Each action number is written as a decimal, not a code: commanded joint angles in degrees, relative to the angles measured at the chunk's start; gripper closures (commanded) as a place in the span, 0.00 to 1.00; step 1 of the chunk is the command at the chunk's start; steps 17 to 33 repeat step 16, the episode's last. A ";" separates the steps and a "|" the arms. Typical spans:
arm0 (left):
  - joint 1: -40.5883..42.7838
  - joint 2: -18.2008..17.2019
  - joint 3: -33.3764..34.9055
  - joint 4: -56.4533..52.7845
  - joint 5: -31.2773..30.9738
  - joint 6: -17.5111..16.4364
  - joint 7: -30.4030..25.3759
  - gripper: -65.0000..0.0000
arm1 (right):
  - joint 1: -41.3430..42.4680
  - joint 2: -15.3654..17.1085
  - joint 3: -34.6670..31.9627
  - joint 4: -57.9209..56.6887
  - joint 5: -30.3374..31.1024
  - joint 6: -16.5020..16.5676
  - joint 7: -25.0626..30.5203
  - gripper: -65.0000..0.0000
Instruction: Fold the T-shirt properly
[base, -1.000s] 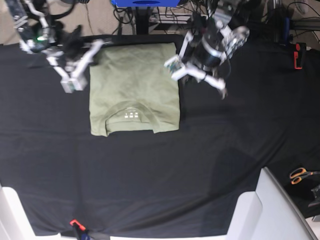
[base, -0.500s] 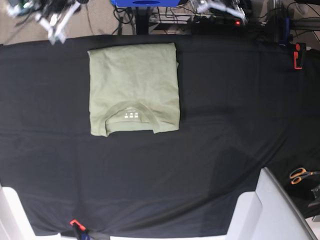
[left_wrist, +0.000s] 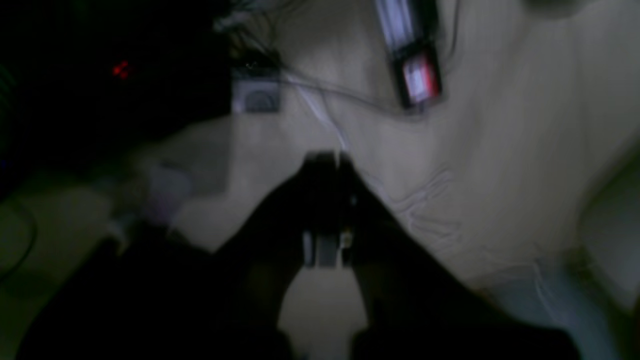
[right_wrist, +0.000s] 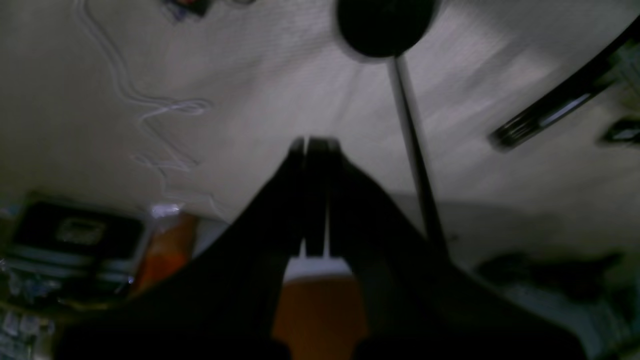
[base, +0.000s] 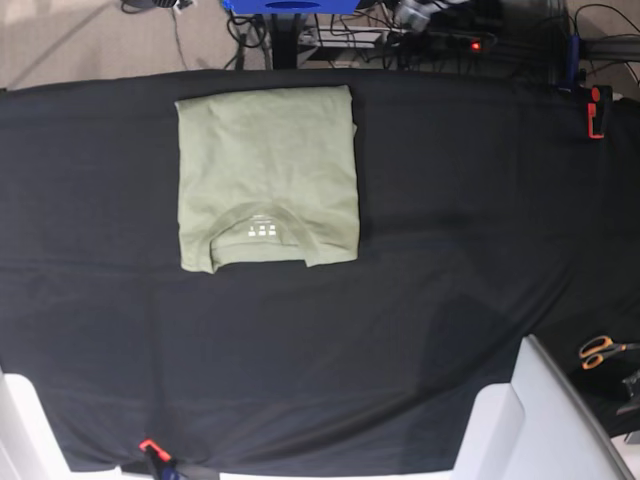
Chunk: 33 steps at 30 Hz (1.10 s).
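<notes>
Base view: T-shirt (base: 267, 176) folded into a rectangle, lying flat at approx 11 o'clock on black surface (base: 450, 250), neck label toward 6; no arms in this view; wrist cams only show right gripper (right_wrist: 316, 142) and left gripper (left_wrist: 327, 156), both w/ jaws pressed together, empty, over pale floor.

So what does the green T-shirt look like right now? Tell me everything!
The T-shirt is pale sage green and looks like soft cotton. It is folded into a neat, almost square packet lying flat on the black cloth, near the far edge. The neck opening faces the near side, with a small white printed label showing inside it. A few gentle wrinkles cross the top. Nothing touches it except the cloth underneath; no gripper is near it.
</notes>
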 joint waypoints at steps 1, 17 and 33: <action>1.68 -0.61 0.04 0.49 0.37 -0.45 -3.15 1.00 | -0.70 0.26 0.21 -0.05 0.52 0.30 2.35 0.99; 2.82 -5.18 -0.22 3.52 11.10 -0.45 -9.04 1.00 | -4.39 0.97 0.12 6.85 10.54 0.21 5.69 0.99; 2.82 -5.18 -0.22 3.52 11.10 -0.45 -9.04 1.00 | -4.39 0.97 0.12 6.85 10.54 0.21 5.69 0.99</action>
